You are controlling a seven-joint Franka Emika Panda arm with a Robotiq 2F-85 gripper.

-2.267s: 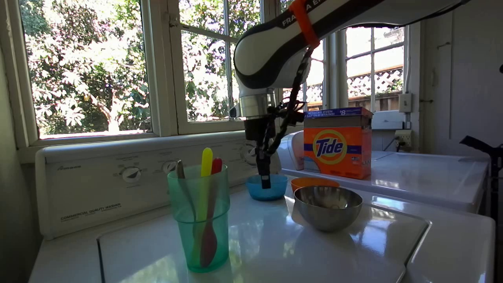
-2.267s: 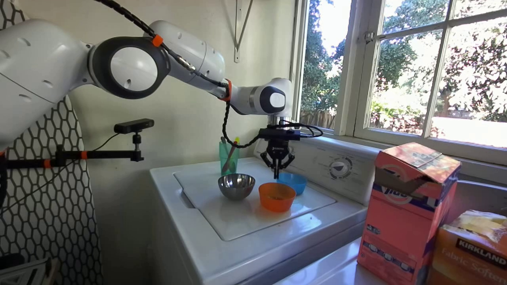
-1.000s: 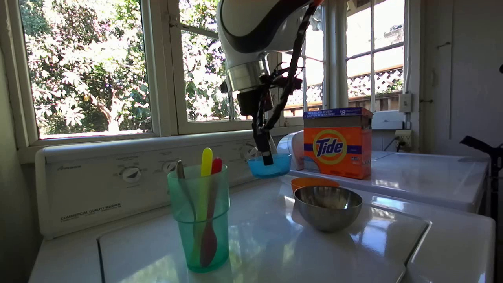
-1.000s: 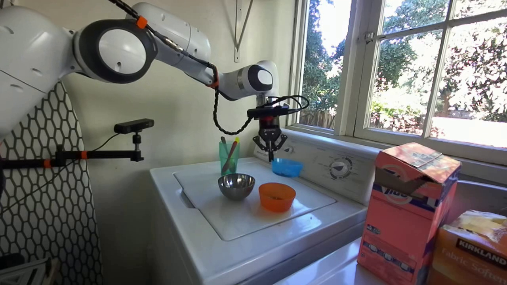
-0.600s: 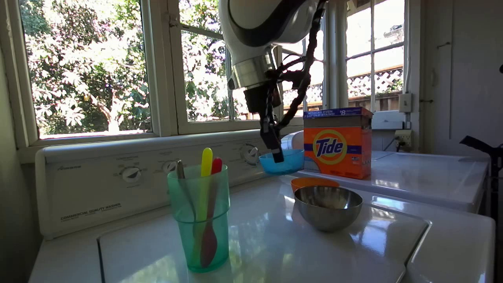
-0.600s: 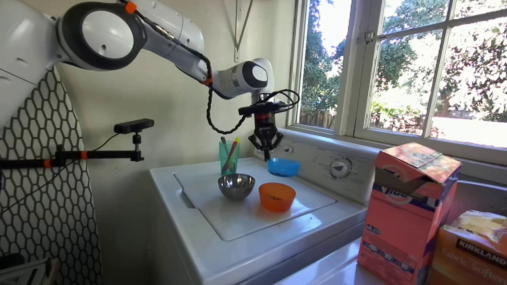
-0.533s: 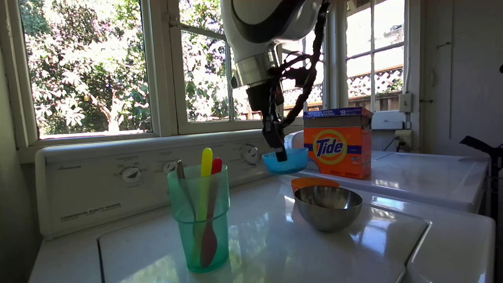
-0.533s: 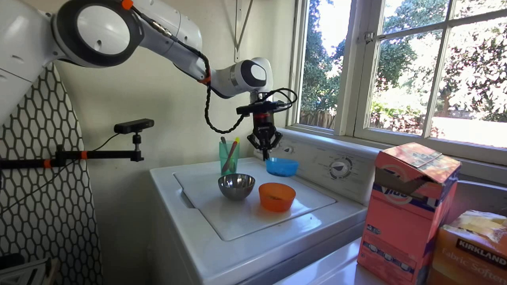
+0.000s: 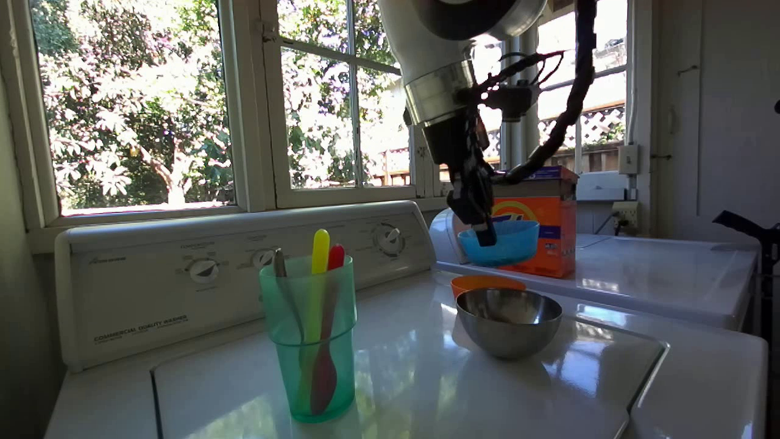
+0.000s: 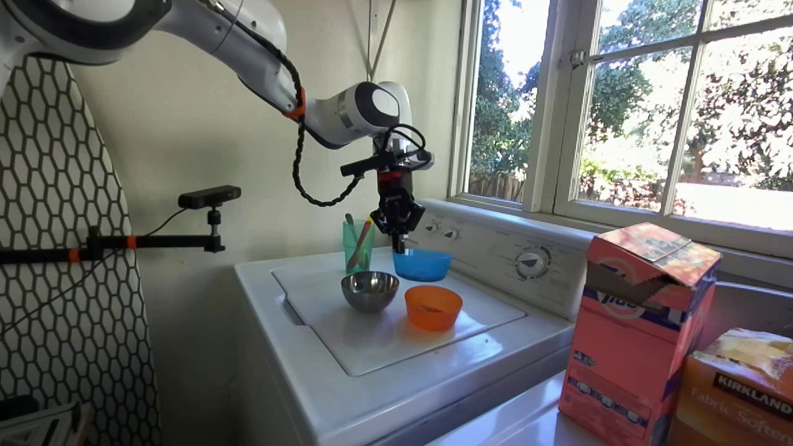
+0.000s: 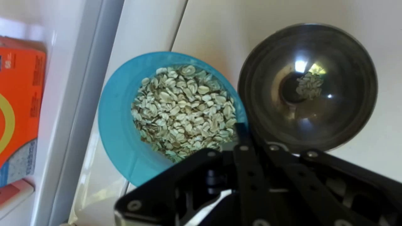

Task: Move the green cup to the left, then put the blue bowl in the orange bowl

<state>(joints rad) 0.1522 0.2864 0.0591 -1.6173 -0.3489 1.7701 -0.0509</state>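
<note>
My gripper (image 9: 486, 238) is shut on the rim of the light-blue bowl (image 9: 512, 249) and holds it above the washer top, slightly tilted. In the wrist view the fingertips (image 11: 246, 135) pinch the rim of the blue bowl (image 11: 114, 106), which holds oats (image 11: 185, 110). The orange bowl (image 10: 433, 317) stands on the washer lid, lower than the held bowl. In an exterior view the metal bowl partly hides the orange bowl (image 9: 481, 282); the wrist view does not show it. The green cup (image 9: 308, 372), with utensils inside, stands upright, apart from the gripper; it also shows in an exterior view (image 10: 367, 257).
A shiny metal bowl (image 9: 509, 329) stands beside the orange bowl; a few oats lie in it in the wrist view (image 11: 339, 125). A Tide box (image 9: 557, 244) stands behind on the neighbouring machine. The washer's control panel (image 10: 495, 244) rises along the back. A Kirkland box (image 10: 731, 396) stands nearby.
The gripper closed on the blue bowl and lifted it off the washer. It then carried the bowl sideways, in front of the Tide box in an exterior view. Cup, orange bowl and metal bowl have not moved.
</note>
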